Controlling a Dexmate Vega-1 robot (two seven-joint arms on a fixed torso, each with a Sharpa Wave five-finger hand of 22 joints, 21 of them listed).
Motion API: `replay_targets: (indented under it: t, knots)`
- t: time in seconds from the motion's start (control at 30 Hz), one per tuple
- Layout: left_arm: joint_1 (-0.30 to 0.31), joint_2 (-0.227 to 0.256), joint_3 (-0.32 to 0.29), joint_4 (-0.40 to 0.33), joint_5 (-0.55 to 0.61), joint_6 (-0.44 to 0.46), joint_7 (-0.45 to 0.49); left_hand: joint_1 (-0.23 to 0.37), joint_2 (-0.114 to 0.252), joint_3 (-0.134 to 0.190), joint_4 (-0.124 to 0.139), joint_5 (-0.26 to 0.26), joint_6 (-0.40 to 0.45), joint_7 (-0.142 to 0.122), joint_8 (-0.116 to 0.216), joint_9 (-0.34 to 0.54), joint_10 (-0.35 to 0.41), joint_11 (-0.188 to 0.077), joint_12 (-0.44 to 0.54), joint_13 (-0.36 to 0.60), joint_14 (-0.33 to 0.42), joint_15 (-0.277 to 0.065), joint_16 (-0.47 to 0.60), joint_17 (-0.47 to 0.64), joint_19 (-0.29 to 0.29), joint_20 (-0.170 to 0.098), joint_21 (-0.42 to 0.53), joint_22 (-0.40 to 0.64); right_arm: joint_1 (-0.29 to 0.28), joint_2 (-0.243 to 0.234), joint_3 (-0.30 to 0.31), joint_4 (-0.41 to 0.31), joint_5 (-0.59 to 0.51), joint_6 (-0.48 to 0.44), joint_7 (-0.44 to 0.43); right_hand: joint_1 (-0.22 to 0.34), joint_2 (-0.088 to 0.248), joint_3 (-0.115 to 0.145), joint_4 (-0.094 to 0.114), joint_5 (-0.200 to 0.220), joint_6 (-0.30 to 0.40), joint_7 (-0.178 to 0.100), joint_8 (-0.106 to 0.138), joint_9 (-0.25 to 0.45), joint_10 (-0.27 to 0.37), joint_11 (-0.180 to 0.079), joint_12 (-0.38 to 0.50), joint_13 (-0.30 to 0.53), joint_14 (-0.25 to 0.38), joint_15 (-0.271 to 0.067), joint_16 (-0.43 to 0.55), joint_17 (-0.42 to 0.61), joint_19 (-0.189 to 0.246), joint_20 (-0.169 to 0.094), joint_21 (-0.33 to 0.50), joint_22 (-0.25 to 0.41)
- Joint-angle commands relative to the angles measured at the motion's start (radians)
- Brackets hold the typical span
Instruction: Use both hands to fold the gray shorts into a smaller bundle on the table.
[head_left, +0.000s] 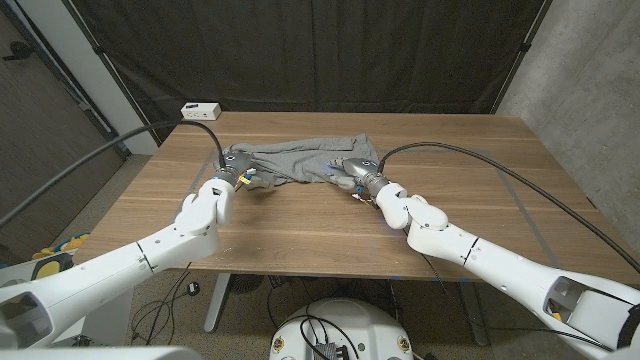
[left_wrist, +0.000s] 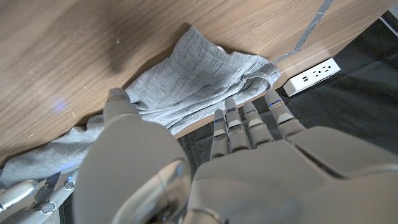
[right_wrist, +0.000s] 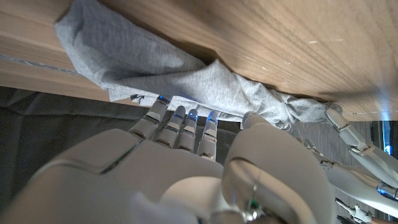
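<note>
Left arm: white segmented arm seen entering from the lower left corner of the head view, reaching up to the near left end of the cloth.
Left hand (head_left: 238, 171): grey metal hand placed at the left end of the crumpled gray cotton shorts (head_left: 305, 159); in the left wrist view the fingers (left_wrist: 239, 127) are seen held side by side and extended toward the cloth edge, the thumb set apart with its tip at the fabric; whether cloth is actually pinched cannot be told.
Shorts position: laid crumpled across the far middle of the brown wooden table (head_left: 330, 235), stretched between the two hands, with one end lying wider and flatter toward the right; folds and a hem are shown in both wrist views.
Right hand (head_left: 355, 170): set at the right near edge of the shorts; in the right wrist view its fingers (right_wrist: 180, 127) are seen pressed together and pointed at the gathered fabric, the thumb alongside; a grip cannot be confirmed.
Right arm: white arm brought in from the lower right corner.
White power strip (head_left: 201, 109): seen at the far left corner of the table, well apart from the shorts.
</note>
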Motion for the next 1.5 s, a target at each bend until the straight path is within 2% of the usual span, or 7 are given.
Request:
replay_targets:
  t: [0.03, 0.4, 0.8, 0.97, 1.07, 1.37, 1.5]
  knots:
    - [-0.015, -0.03, 0.036, 0.042, 0.105, 0.0, -0.033, 0.036, 0.008, 0.002, -0.013, 0.009, 0.031, -0.012, 0.009, 0.002, 0.034, -0.013, 0.014, 0.002, 0.021, -0.008, 0.003, 0.0, 0.014, -0.006, -0.001, 0.004, 0.003, 0.001, -0.007, 0.007, 0.019, -0.015, 0.017, -0.01, 0.0, 0.009, 0.0, 0.007, 0.01, 0.004, 0.006, 0.002, 0.0, 0.003, 0.005, 0.003, -0.001, -0.002, 0.005, -0.001, -0.008, -0.001, -0.002, 0.0]
    - [-0.041, -0.064, 0.076, 0.092, 0.221, 0.012, -0.094, 0.112, 0.062, 0.028, -0.028, 0.001, 0.085, -0.042, 0.005, 0.001, 0.072, -0.045, 0.01, 0.001, 0.057, -0.039, 0.003, -0.001, 0.035, -0.034, -0.003, 0.005, 0.003, -0.003, -0.006, 0.011, 0.048, -0.015, 0.029, -0.016, 0.0, 0.013, -0.001, 0.007, 0.014, 0.006, 0.008, 0.002, 0.0, 0.005, 0.006, 0.001, -0.002, -0.002, 0.006, -0.007, -0.011, -0.002, -0.009, 0.0]
    - [-0.05, -0.114, 0.095, 0.178, 0.312, 0.002, -0.076, 0.274, 0.157, 0.097, -0.057, -0.055, 0.189, -0.079, -0.001, 0.002, 0.183, -0.078, 0.016, 0.001, 0.14, -0.083, 0.004, -0.004, 0.089, -0.059, 0.008, 0.009, 0.008, -0.007, -0.013, 0.022, 0.065, -0.027, 0.046, -0.021, 0.002, 0.018, -0.002, 0.008, 0.017, 0.008, 0.009, 0.002, -0.002, 0.005, 0.007, 0.0, -0.005, -0.002, 0.007, -0.014, -0.011, -0.003, -0.014, 0.0]
    - [-0.052, -0.132, 0.098, 0.202, 0.337, -0.008, -0.057, 0.384, 0.239, 0.163, -0.064, -0.131, 0.288, -0.107, 0.005, 0.005, 0.255, -0.1, 0.017, 0.003, 0.186, -0.102, -0.001, -0.004, 0.109, -0.064, 0.018, 0.014, 0.022, -0.004, -0.02, 0.031, 0.072, -0.035, 0.066, -0.024, 0.002, 0.02, -0.002, 0.008, 0.02, 0.009, 0.01, 0.002, -0.001, 0.005, 0.007, -0.001, -0.005, -0.003, 0.008, -0.017, -0.012, -0.003, -0.017, 0.0]
    - [-0.059, -0.137, 0.102, 0.213, 0.352, -0.02, -0.057, 0.484, 0.291, 0.233, -0.078, -0.166, 0.36, -0.109, 0.009, 0.007, 0.31, -0.121, 0.017, 0.004, 0.208, -0.108, -0.009, -0.004, 0.116, -0.061, 0.027, 0.017, 0.034, 0.005, -0.024, 0.049, 0.084, -0.036, 0.082, -0.027, 0.003, 0.022, -0.002, 0.008, 0.024, 0.012, 0.011, 0.002, 0.002, 0.007, 0.009, -0.001, -0.006, -0.002, 0.009, -0.02, -0.011, -0.002, -0.02, 0.0]
    - [-0.076, -0.146, 0.119, 0.25, 0.426, -0.045, -0.046, 0.614, 0.32, 0.405, -0.059, -0.176, 0.572, -0.141, 0.035, 0.016, 0.498, -0.17, 0.036, 0.012, 0.307, -0.158, -0.003, -0.004, 0.112, -0.076, 0.058, 0.024, 0.061, 0.003, -0.042, 0.06, 0.097, -0.035, 0.127, -0.043, 0.003, 0.026, 0.002, 0.008, 0.025, 0.012, 0.01, 0.002, 0.006, 0.011, 0.011, -0.003, -0.008, 0.002, 0.012, -0.028, -0.024, 0.027, -0.034, 0.001]
    - [-0.091, -0.148, 0.13, 0.265, 0.474, -0.06, -0.058, 0.619, 0.318, 0.444, -0.047, -0.181, 0.635, -0.155, 0.047, 0.021, 0.531, -0.186, 0.036, 0.02, 0.33, -0.17, -0.004, -0.005, 0.111, -0.076, 0.07, 0.025, 0.064, 0.001, -0.043, 0.062, 0.106, -0.026, 0.131, -0.05, 0.003, 0.028, 0.004, 0.008, 0.032, 0.016, 0.012, 0.002, 0.013, 0.013, 0.014, -0.003, -0.002, 0.001, 0.016, -0.031, -0.021, 0.033, -0.036, 0.001]
